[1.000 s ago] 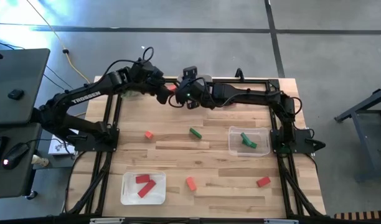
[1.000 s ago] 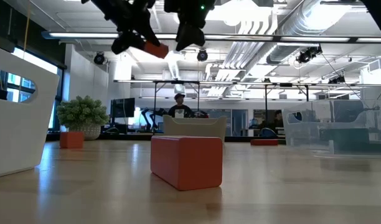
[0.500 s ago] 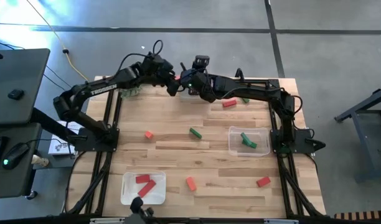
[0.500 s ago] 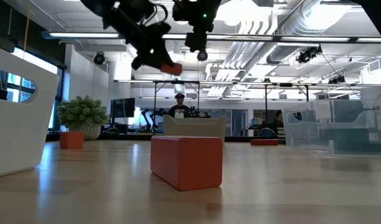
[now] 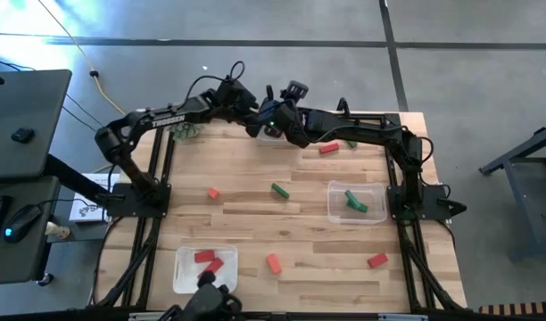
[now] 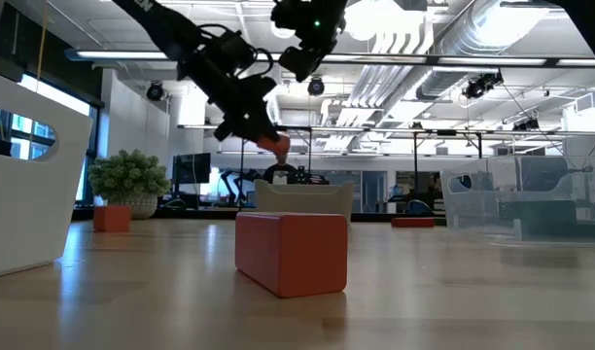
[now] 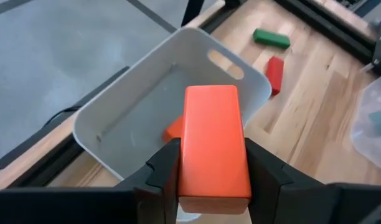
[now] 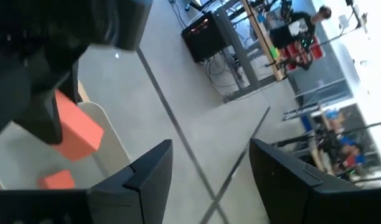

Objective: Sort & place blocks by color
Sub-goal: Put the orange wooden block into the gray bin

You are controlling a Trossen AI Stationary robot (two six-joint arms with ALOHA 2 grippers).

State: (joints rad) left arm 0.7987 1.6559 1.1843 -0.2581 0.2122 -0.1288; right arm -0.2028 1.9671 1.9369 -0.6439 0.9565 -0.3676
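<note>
Orange-coral block (image 7: 214, 146), seemingly white tray (image 7: 144, 118)

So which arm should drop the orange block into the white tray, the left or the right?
The left. Its gripper is shut on the orange block right above the white tray, where another orange block lies. The right gripper hangs open and empty close by.
</note>
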